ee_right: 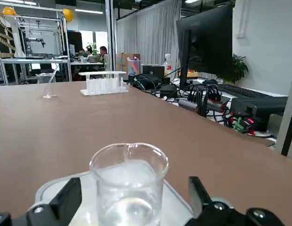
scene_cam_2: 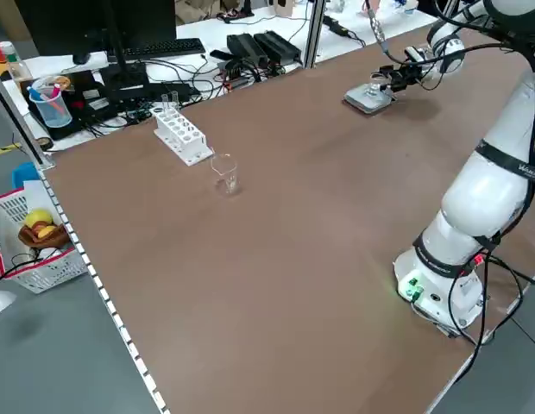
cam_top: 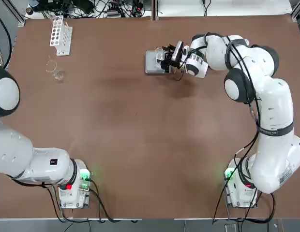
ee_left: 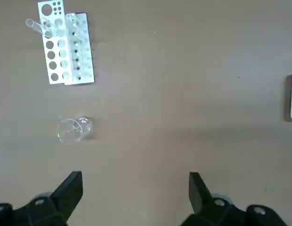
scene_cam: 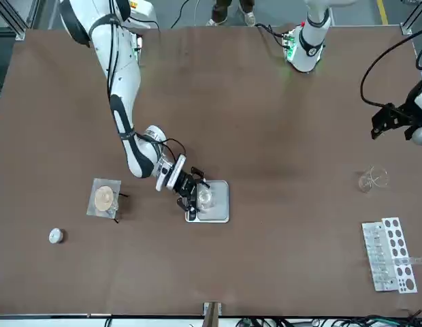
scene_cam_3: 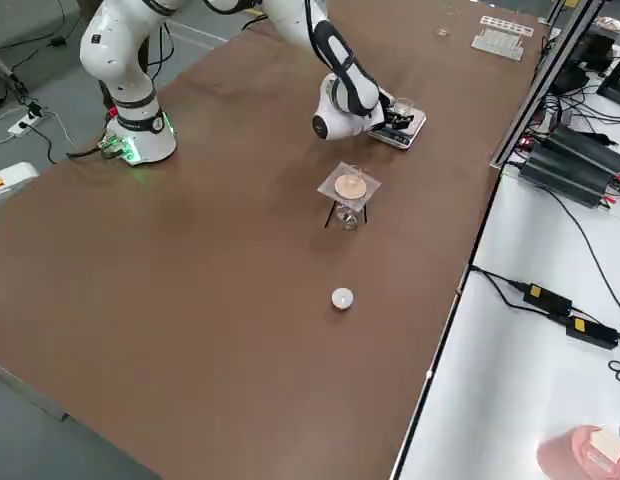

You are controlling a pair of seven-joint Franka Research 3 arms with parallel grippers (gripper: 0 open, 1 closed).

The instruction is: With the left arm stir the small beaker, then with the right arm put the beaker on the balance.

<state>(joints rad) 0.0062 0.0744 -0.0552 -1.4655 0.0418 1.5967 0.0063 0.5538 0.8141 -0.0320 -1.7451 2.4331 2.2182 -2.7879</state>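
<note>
I count two robot arms, one on the left side of the top view [cam_top: 9, 145] and one on the right [cam_top: 273, 111]. Low in the right wrist view there's one small beaker [ee_right: 132, 183], on one balance [ee_right: 176, 212]. The front view has one larger glass vessel [scene_cam: 373, 179] at right, one tube rack [scene_cam: 391, 255] lower right, one gauze-topped stand [scene_cam: 95, 208] and one white cap [scene_cam: 56, 236] left.

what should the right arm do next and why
Probably ease the right gripper straight back from the small beaker, keeping it level: the beaker stands upright on the balance, and the fingers are spread wide on either side of it, so a sideways shift could knock it.
</note>
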